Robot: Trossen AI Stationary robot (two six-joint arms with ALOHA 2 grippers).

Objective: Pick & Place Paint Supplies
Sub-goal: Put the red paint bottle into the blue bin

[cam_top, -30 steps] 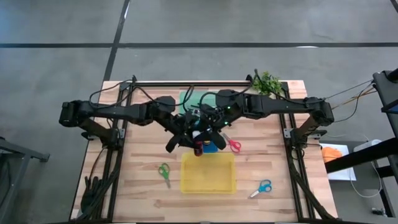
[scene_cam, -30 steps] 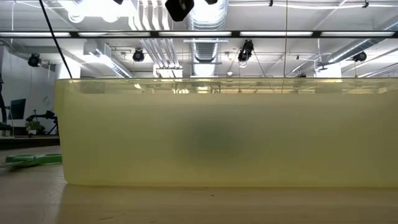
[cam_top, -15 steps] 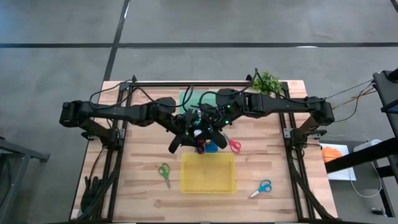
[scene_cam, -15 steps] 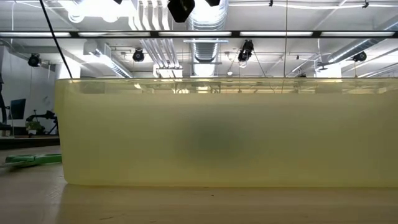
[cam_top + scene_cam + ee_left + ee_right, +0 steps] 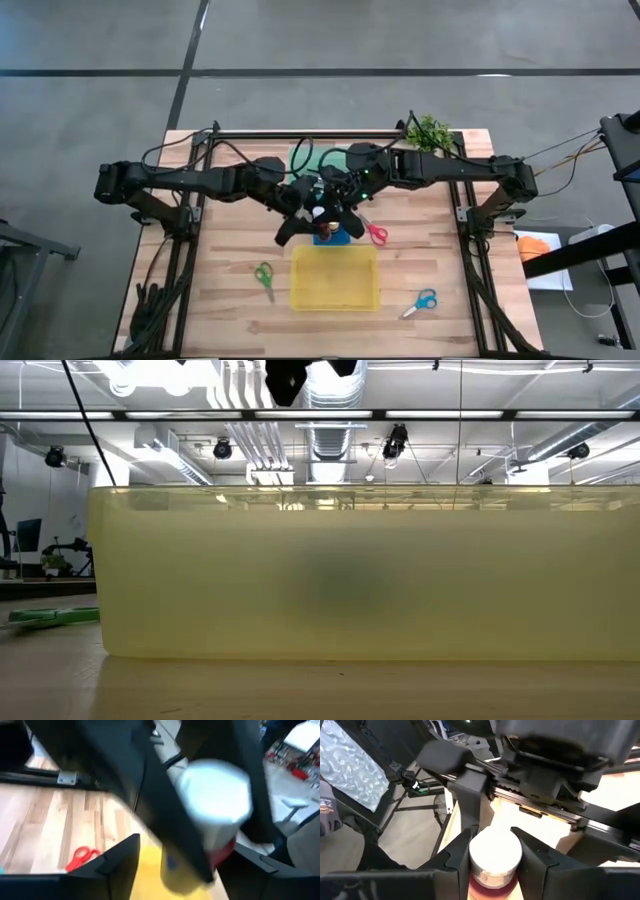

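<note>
A small red paint bottle with a white cap (image 5: pixel 495 851) sits between my right gripper's (image 5: pixel 495 857) fingers, above the table's middle near the yellow tray's far edge (image 5: pixel 335 250). In the high view the bottle (image 5: pixel 324 232) shows where both grippers meet. My left gripper (image 5: pixel 190 867) is open and faces the bottle (image 5: pixel 215 805) from close by, one finger on either side of it; I cannot tell whether it touches. Red scissors (image 5: pixel 376 234), green scissors (image 5: pixel 264 277) and blue scissors (image 5: pixel 424 300) lie flat on the table. My right gripper pinches the red bottle between its two fingers (image 5: pixel 462 855) at the white cap (image 5: pixel 495 845). The cap's top faces the wrist camera and the red body (image 5: pixel 492 887) reaches away beyond the fingers. The bottle is lifted clear of the table.
The yellow tray (image 5: pixel 335 300) lies near the table's near edge and fills the low view (image 5: pixel 350 575). A blue tray (image 5: pixel 343 238) is under the grippers and a green tray (image 5: pixel 298 160) under the arms. A leafy plant (image 5: pixel 430 131) stands at the far right corner.
My left gripper and the bottle have drifted a little toward the far edge, off the yellow tray's far rim. My left gripper has opened and let go of the bottle.
</note>
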